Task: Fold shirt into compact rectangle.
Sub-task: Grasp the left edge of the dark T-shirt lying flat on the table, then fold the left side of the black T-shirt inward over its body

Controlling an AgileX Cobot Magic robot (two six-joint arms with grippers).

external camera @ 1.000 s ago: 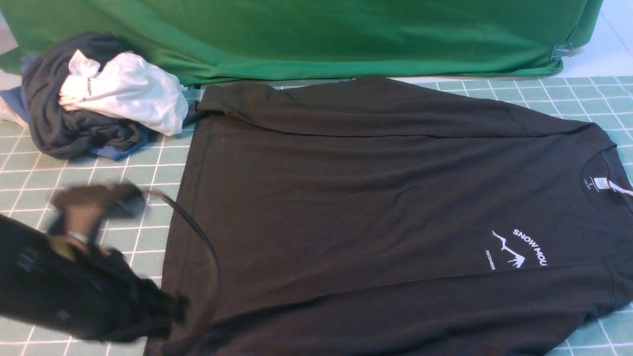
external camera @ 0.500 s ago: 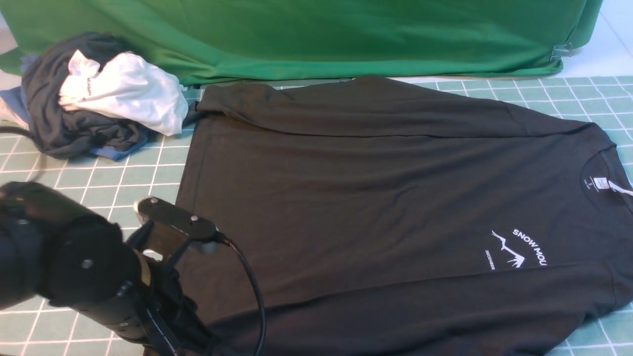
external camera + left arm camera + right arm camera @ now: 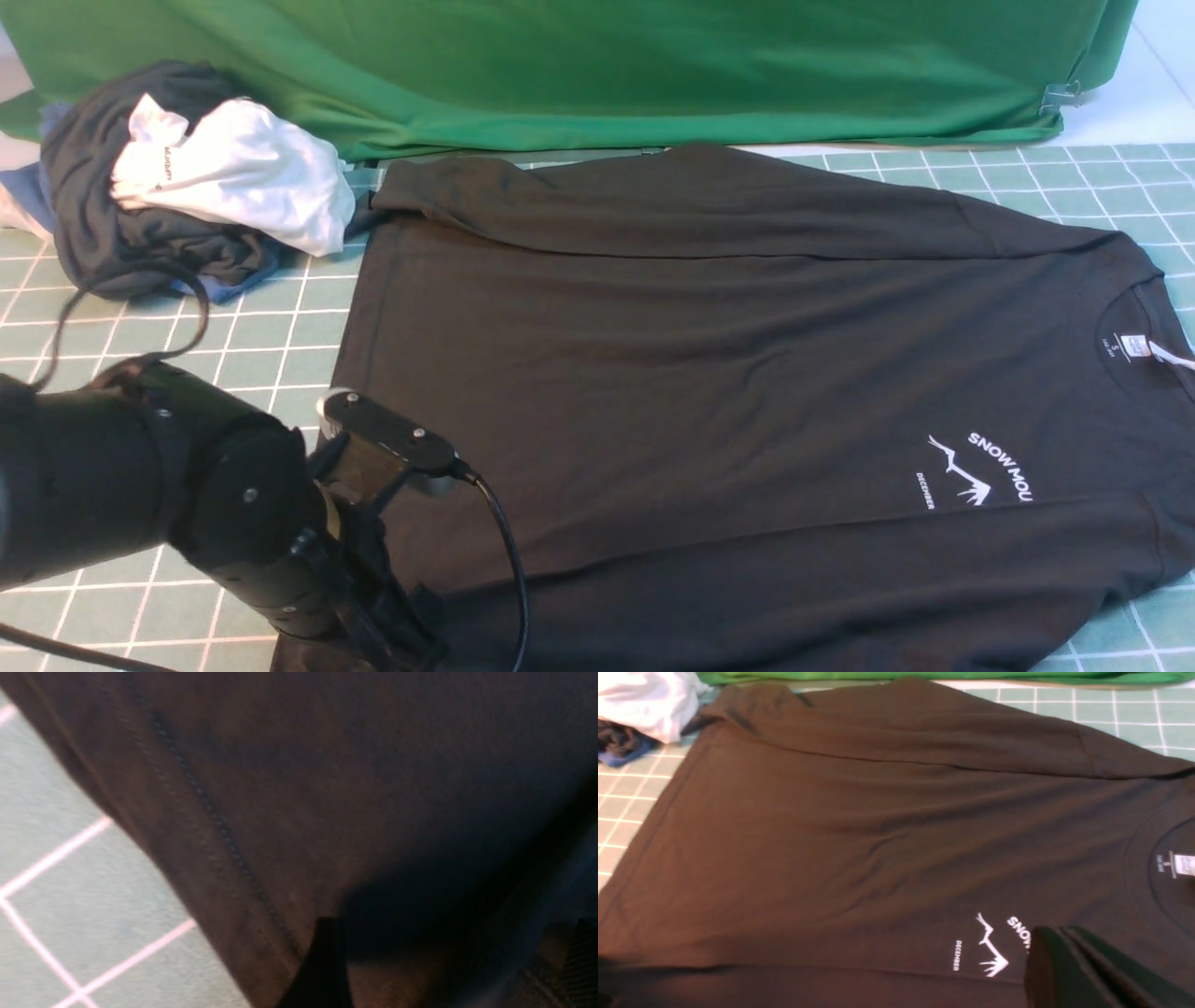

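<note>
One black long-sleeved shirt [image 3: 728,373] lies spread flat on the gridded table [image 3: 140,355] in the front view. Its hem [image 3: 350,373] is to the left, and its collar [image 3: 1111,313] and mountain logo [image 3: 962,467] are to the right. One sleeve [image 3: 700,201] runs along the far edge and the other along the near edge. My left arm [image 3: 187,504] bends down over the near-left hem corner, and its wrist hides the tool from here. A bundle of grey, white and blue garments [image 3: 177,177] sits far left, with green cloth [image 3: 579,65] behind.

In the left wrist view, the left tool [image 3: 455,933] stands wide, its fingers well apart close over the stitched hem, gripping nothing.

In the right wrist view, the right tool [image 3: 1055,942] is pinched together and empty, hanging above the shirt beside the logo.

I judge that the first fold is only being set up, since the left tool is still open. Next I would lower the left tool and close it on the near sleeve's cuff end. The right tool can stay shut and clear, while the left alone shifts the near sleeve.
</note>
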